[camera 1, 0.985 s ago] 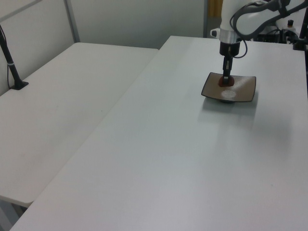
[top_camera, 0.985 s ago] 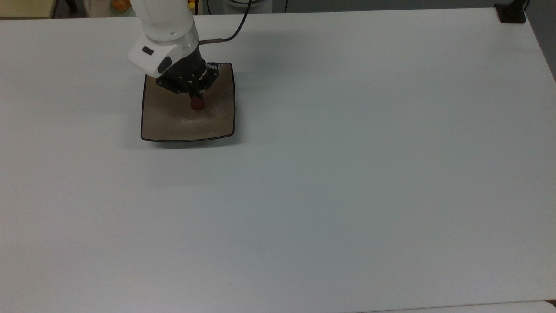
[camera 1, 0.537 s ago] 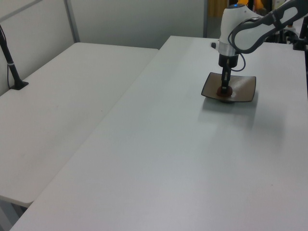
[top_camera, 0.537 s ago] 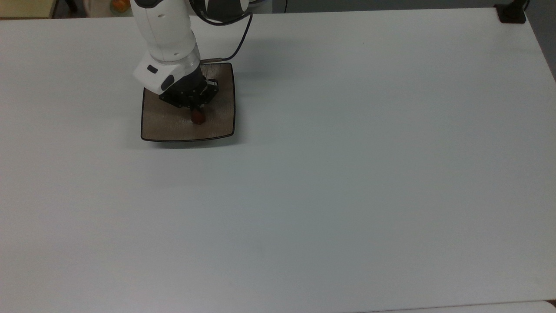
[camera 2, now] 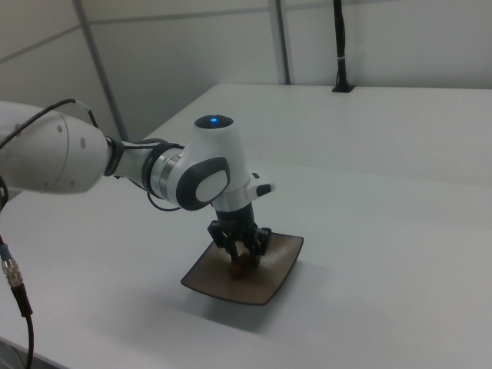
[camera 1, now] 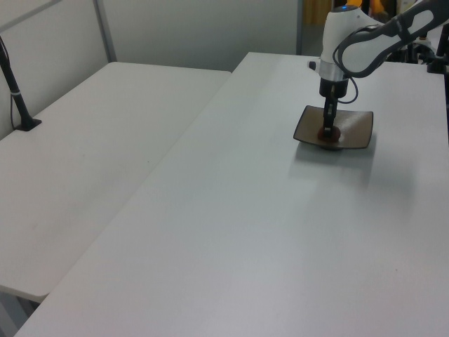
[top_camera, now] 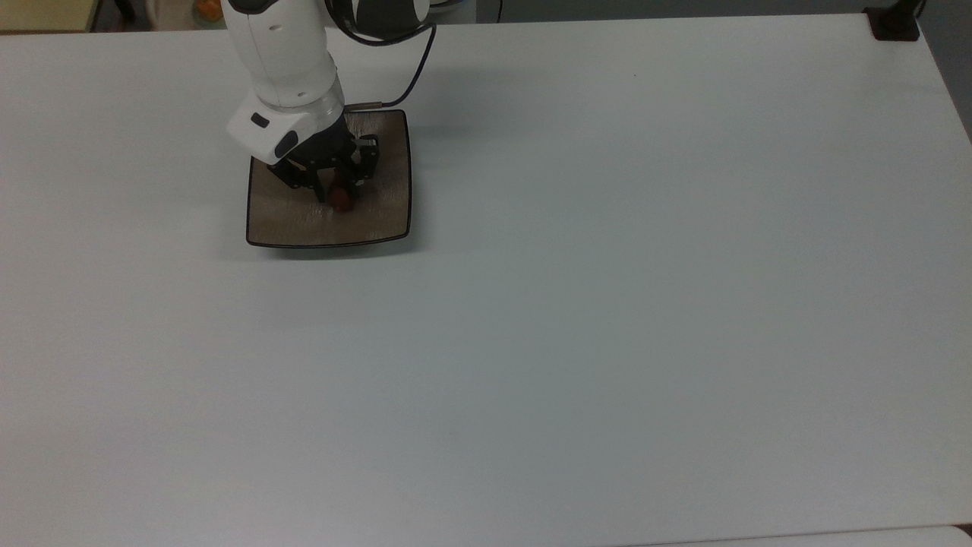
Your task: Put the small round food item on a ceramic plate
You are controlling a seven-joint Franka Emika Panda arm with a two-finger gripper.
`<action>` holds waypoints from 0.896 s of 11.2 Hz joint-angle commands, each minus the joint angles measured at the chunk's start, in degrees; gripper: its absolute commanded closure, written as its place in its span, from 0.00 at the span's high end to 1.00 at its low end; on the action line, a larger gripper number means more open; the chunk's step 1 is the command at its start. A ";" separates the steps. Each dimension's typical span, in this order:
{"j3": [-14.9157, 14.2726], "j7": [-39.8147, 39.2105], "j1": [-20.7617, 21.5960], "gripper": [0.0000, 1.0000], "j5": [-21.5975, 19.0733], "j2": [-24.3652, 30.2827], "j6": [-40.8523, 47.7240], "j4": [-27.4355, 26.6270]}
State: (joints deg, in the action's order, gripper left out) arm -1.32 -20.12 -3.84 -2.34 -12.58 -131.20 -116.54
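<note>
The square tan-brown ceramic plate point(top_camera: 288, 220) with a thin dark rim lies on the white table at the top view's upper left. The small round food item point(top_camera: 341, 199), dark reddish-brown, rests on the plate near its middle. My gripper point(top_camera: 339, 191) points down just over it, open, with one finger on either side of the item. In the right view the food item point(camera 2: 239, 266) sits on the plate point(camera 2: 269, 283) below the spread fingers of the gripper point(camera 2: 242, 252). In the left view the gripper point(camera 1: 327, 129) stands low over the plate point(camera 1: 354, 130).
A black cable point(top_camera: 406, 64) trails from the wrist behind the plate. A black mount point(top_camera: 894, 23) stands at the table's far corner in the top view. A second white table point(camera 1: 105, 140) with a black post point(camera 1: 17, 98) adjoins in the left view.
The gripper came down onto the plate with the food item, then its fingers spread apart. The item now lies on the plate.
</note>
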 commanded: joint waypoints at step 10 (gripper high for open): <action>-0.26 7.78 2.52 1.00 -0.56 8.18 24.97 16.30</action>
State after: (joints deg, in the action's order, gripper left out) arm -1.28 -18.09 -3.20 -2.34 -7.68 -119.98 -109.43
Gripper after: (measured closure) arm 0.000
